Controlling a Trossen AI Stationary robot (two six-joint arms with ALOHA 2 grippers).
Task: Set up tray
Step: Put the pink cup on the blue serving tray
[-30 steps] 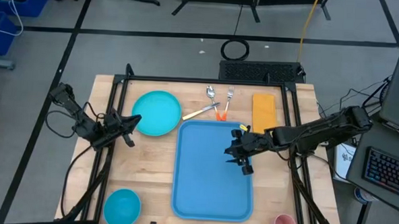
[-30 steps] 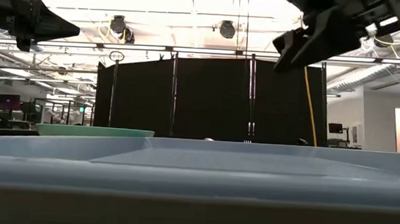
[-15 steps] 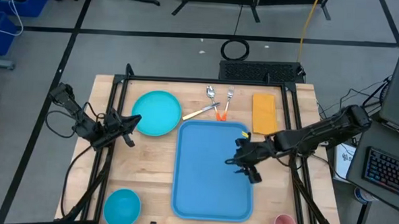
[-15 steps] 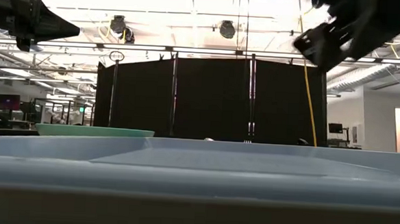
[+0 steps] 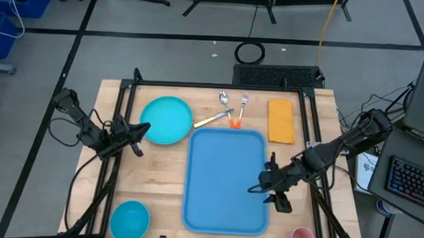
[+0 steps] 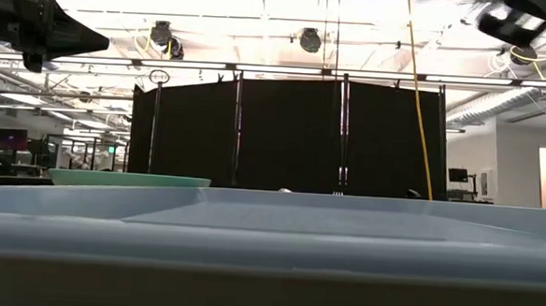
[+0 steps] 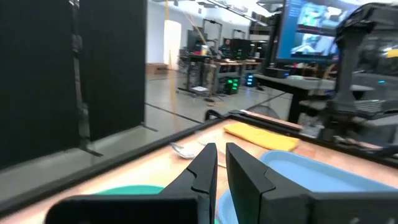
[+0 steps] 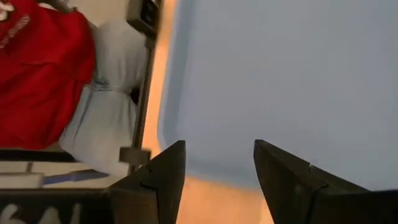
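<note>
the right gripper [image 5: 273,190] drew back from above the middle of the large flat light-blue plastic tray [image 5: 222,205] to its right rim, fingers parted wider.

Tray [image 6: 269,232]: near rim is filling the low view, hiding the tabletop behind it.
Right gripper [image 6: 510,17]: is being cut off by the low view's top edge.
Cutlery [image 5: 230,109]: pieces are showing too small to tell apart fully.
Person [image 8: 43,74]: only red and grey clothing is showing, cropped and blurred.
</note>
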